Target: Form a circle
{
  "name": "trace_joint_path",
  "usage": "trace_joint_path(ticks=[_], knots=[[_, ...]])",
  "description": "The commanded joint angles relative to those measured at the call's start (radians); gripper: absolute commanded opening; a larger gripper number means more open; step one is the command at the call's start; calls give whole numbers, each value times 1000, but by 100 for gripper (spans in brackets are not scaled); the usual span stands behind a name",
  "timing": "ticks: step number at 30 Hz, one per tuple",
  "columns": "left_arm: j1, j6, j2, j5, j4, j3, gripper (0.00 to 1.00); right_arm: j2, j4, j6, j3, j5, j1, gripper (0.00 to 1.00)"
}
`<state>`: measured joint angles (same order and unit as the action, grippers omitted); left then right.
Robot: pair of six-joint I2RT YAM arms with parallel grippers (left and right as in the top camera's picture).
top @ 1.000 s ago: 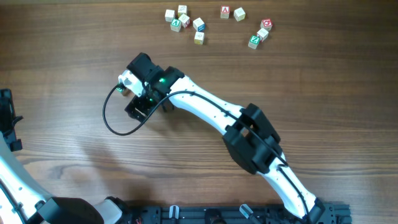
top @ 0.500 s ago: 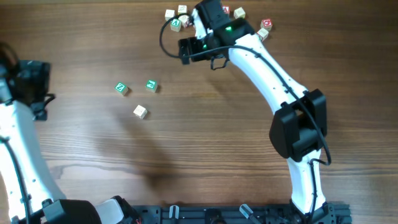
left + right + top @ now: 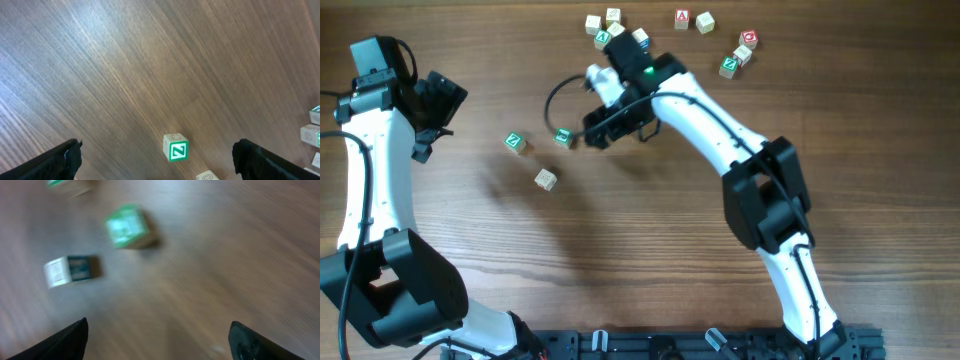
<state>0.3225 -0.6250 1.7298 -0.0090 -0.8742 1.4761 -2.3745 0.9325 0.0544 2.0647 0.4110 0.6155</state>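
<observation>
Three small wooden cubes form a loose group left of centre: a green-faced cube (image 3: 516,143), a second green-faced cube (image 3: 563,138) and a pale cube (image 3: 546,179). My right gripper (image 3: 590,135) hovers just right of the second green cube, open and empty. Its wrist view is blurred and shows a green cube (image 3: 127,226) and a pale cube (image 3: 72,271) ahead of my right gripper (image 3: 159,341). My left gripper (image 3: 435,105) is off to the upper left, open. In the left wrist view, the green Z cube (image 3: 176,147) lies ahead of my empty left gripper (image 3: 157,161).
A loose scatter of lettered cubes lies along the far edge, from a pale one (image 3: 593,24) to a red-faced one (image 3: 748,40) and a green one (image 3: 729,67). The right arm's forearm (image 3: 710,125) stretches diagonally across the middle of the wooden table (image 3: 650,230).
My right arm has swung from the far scatter down and left to beside the three-cube group. My left gripper has moved up and right. The three cubes have stayed put.
</observation>
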Motion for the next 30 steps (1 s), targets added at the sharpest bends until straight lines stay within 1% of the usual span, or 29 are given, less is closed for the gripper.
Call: trace_joint_path(ticks=[1,2,4,5,8,9,10,12,14,17,19,20,26,27,30], knots=[[18,11,3,-5,22,13,100,-15,10,156,3,53,82,94],[37,2,3,-8,31,13,100,-16,13,171,3,53,100,95],[148,-108,3,-6,41,13,100,-24,18,269,3,49,142,97],[192,-140,3,-1,40,13,100,-25,18,289,3,48,153,99],[324,-146,3,80,30,13,100,-31,-5,290,2,-22,188,100],[357,-146,3,84,21,13,100,-41,-15,313,2,-31,199,99],[371,-146,3,84,19,13,100,-57,-21,333,2,-39,209,99],[383,-146,3,84,19,13,100,-98,-69,336,2,-123,229,100],[380,-146,3,84,19,13,100,-119,-129,324,2,-131,244,99],[380,-146,3,84,14,13,100,-122,-168,320,2,-131,268,98],[380,-146,3,84,13,13,100,-128,-211,291,2,-127,280,94],[380,-145,3,83,10,13,100,-137,-251,269,2,-129,296,87],[380,-142,3,79,-14,13,100,-141,-289,255,2,-286,359,61],[380,-142,4,79,-16,13,100,-141,-289,256,2,-318,366,52],[380,-142,4,79,-24,13,100,-141,-291,235,2,-320,367,41]])
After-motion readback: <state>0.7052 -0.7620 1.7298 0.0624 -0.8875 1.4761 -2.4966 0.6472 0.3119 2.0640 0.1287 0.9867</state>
